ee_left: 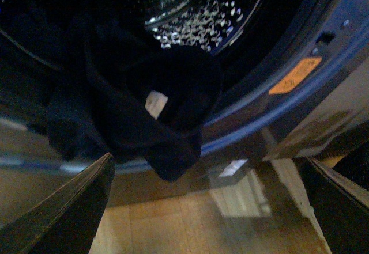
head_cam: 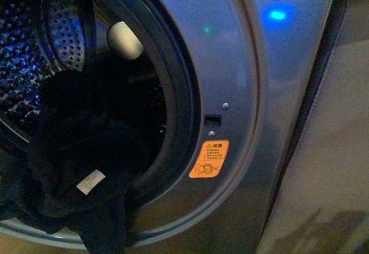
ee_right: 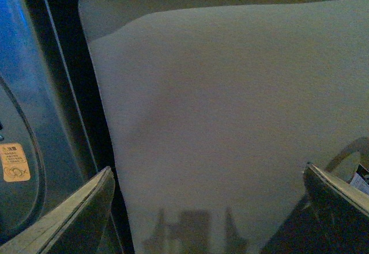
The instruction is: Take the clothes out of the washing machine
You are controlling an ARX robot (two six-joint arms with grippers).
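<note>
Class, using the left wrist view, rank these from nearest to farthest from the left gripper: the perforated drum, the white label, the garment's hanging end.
1. Garment's hanging end, draped over the door rim, just ahead of the left gripper.
2. White label, higher on the same garment.
3. Perforated drum, deep inside the washing machine.

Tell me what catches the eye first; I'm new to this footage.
Dark clothes spill over the lower rim of the washing machine, a small white label showing. To the right of the round opening sits an orange warning sticker, and a blue light glows higher up on the grey front.
</note>
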